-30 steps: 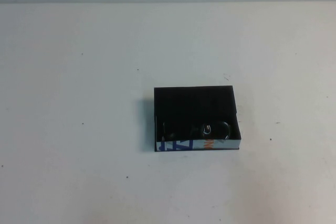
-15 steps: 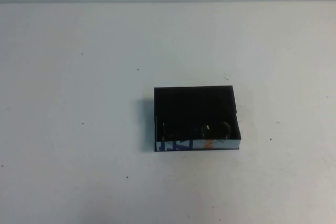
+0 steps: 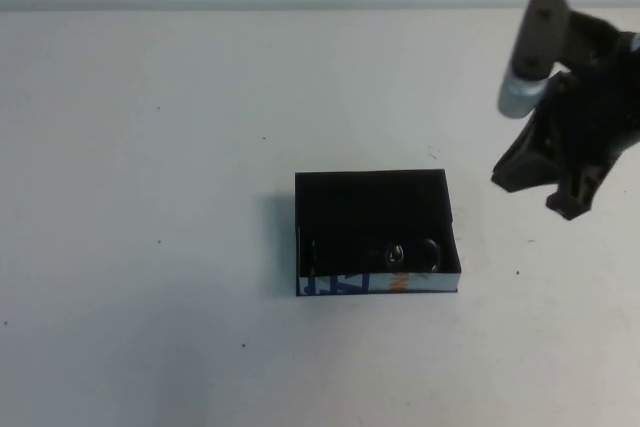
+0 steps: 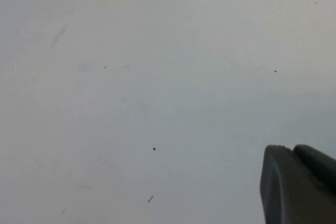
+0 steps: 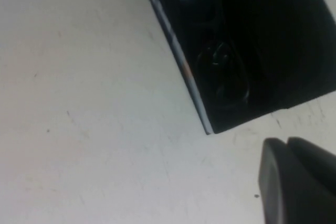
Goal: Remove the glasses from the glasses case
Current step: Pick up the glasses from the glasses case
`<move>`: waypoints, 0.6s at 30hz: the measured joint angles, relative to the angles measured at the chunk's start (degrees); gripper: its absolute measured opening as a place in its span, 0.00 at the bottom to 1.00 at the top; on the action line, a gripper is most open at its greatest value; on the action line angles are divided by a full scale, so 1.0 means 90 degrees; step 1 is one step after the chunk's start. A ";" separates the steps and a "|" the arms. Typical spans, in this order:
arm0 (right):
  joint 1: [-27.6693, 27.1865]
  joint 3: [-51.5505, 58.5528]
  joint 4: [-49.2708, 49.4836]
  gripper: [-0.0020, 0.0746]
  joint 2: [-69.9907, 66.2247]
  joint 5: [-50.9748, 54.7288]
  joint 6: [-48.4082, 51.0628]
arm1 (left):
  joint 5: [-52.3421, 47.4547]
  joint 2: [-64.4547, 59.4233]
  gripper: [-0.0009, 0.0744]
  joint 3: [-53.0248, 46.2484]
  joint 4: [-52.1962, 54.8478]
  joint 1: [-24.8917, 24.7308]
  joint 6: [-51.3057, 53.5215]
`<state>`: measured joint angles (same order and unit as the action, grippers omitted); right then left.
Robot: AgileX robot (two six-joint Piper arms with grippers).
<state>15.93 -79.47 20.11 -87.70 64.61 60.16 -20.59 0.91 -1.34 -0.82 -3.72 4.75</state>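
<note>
— White tabletop is filling the high view, and the glasses case is sitting open near the middle, its white strip with blue letters facing the robot's side. Where are the glasses lying?

— The glasses are lying inside the case, against the near wall behind that strip, with round lens glints showing toward the right end. The right gripper is hanging above the table to the right of the case, clear of it. I cannot tell how its jaws are standing from here. The left gripper is not showing in this view.

— What is the left wrist view giving?

— Only bare table and two dark fingers of the left gripper at the corner, tips together, so its jaws are looking closed and nothing of the task is near it.

— And the right wrist view?

— The case is lying ahead with the glasses along the strip wall; two dark fingers are showing, tips together, holding nothing that I can see. I judge this is the approach step. Next the right gripper is needing to come over the case, drop inside the near wall and close on the frame.
</note>
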 joint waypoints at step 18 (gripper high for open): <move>0.1436 -0.2345 -0.0860 0.00 -0.3172 0.0596 0.0016 | 0.0000 0.0000 0.01 0.0000 0.0000 0.0000 0.0000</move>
<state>28.85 -100.58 12.37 -116.25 69.97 60.30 -20.59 0.91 -1.34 -0.82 -3.72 4.75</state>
